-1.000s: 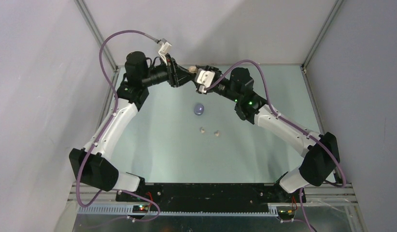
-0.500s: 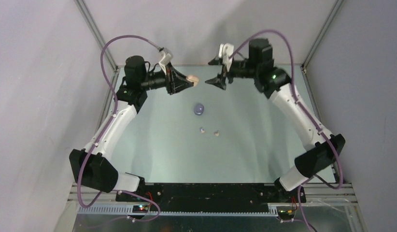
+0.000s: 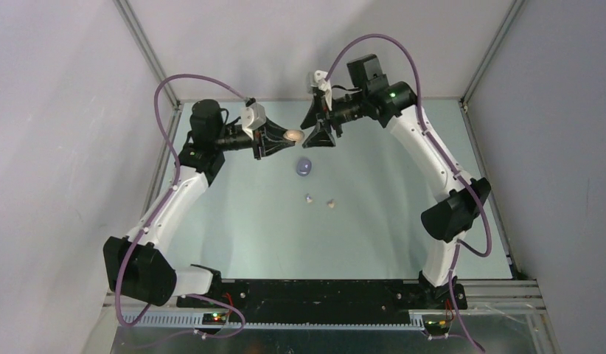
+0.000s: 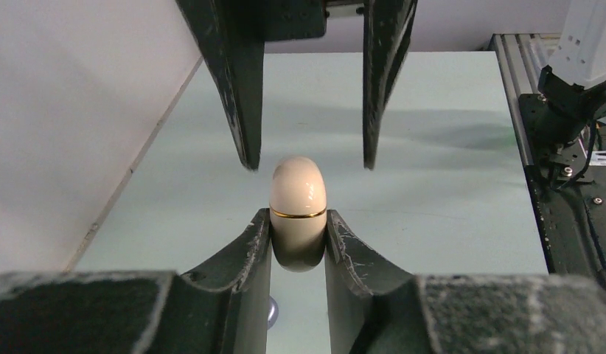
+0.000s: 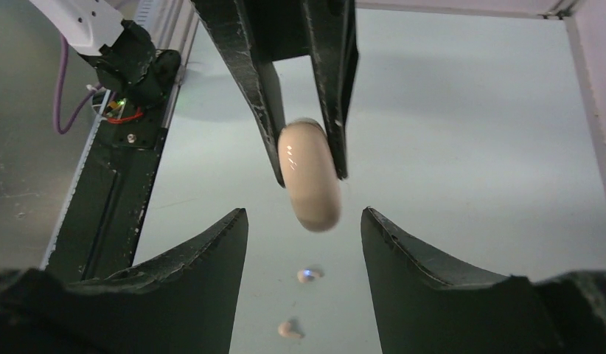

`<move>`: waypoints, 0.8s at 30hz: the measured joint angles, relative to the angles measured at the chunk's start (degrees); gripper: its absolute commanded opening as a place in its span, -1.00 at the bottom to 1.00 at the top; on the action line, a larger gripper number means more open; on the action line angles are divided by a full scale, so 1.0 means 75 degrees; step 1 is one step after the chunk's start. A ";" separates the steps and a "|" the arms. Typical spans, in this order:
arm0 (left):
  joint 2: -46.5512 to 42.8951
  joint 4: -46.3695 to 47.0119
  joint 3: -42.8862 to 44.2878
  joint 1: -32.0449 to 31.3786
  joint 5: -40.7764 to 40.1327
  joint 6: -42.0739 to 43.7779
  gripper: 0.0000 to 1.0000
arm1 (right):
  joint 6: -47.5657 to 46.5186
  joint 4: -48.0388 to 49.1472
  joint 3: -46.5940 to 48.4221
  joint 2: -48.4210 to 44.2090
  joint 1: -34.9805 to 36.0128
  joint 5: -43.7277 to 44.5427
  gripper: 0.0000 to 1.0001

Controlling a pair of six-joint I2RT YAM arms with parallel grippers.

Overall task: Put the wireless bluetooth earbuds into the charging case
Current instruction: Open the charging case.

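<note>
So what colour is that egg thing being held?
Cream case with a thin gold ring, clearest in the left wrist view.

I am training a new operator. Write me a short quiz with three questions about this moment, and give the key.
1. True or false: the left tool is shut on the cream case.
2. The right tool is: A) open and holding nothing; B) shut on an earbud; C) out of view.
3. How many earbuds lie loose on the table?
Key: 1 true; 2 A; 3 two.
</note>
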 measured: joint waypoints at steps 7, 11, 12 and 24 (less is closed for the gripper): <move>0.0000 0.0542 -0.0189 0.0009 0.0277 -0.0020 -1.00 | 0.0087 0.0137 -0.0012 0.0044 0.0347 0.0047 0.03; 0.0000 0.1099 -0.0411 0.0047 0.0364 -0.0443 -1.00 | 0.0181 0.0344 -0.0044 0.0050 0.0408 0.0251 -0.24; 0.0000 0.1207 -0.0446 0.0061 0.0396 -0.0548 -1.00 | 0.0195 0.0379 -0.0055 0.0052 0.0431 0.0315 -0.31; 0.0169 0.1804 -0.0583 0.0137 0.0268 -0.1413 -0.27 | -0.0122 0.0478 -0.0093 0.0047 0.0539 0.0903 -0.64</move>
